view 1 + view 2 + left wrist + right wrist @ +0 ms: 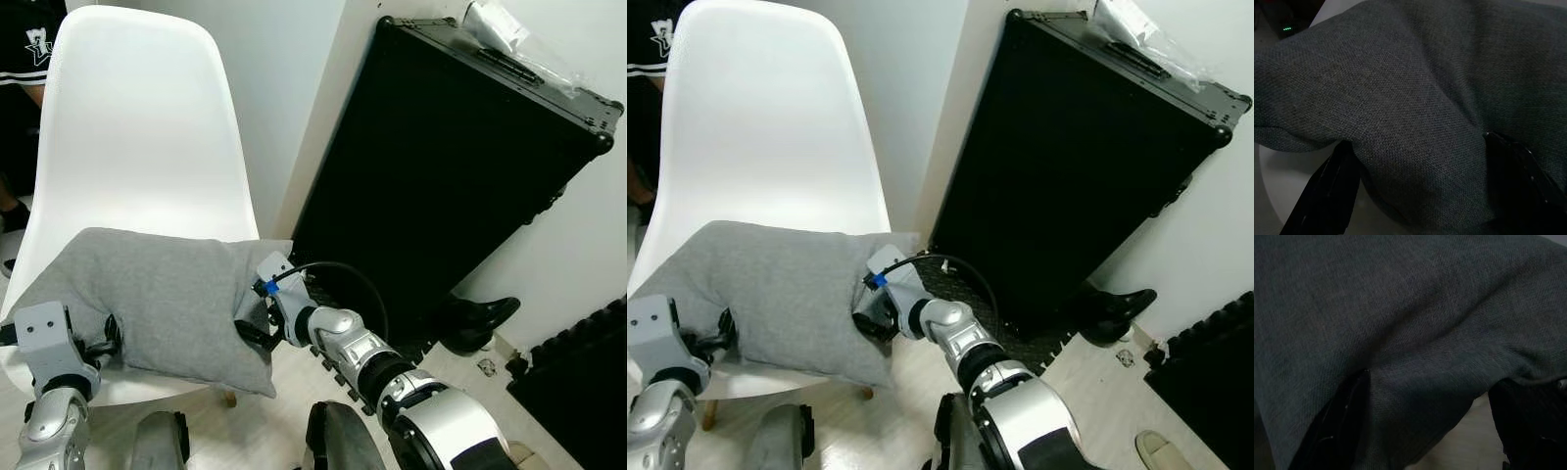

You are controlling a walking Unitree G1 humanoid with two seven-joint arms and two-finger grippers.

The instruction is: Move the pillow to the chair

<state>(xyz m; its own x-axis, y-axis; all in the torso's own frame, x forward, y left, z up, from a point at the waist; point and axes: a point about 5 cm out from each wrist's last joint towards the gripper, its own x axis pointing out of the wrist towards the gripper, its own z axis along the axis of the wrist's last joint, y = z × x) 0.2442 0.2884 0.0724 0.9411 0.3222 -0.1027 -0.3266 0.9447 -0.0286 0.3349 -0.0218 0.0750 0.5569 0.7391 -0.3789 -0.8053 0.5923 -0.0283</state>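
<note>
The left gripper (106, 338) pinched the near-left edge of the grey pillow (157, 294), fabric bunched between its black fingers (1327, 191). The right gripper (257, 328) clamped the pillow's right end in the same way. The pillow lay across the seat of the white chair (147, 127), its right corner overhanging the seat edge. If both grips let go there, that overhanging end could likely drag the pillow off toward the floor. A black case (441, 186) leaned against the wall just beside.

Grey fabric pillow (162, 294), rumpled, lying across the seat of a white moulded chair (137, 127), its right end overhanging the seat's edge, chair upright against wall.
</note>
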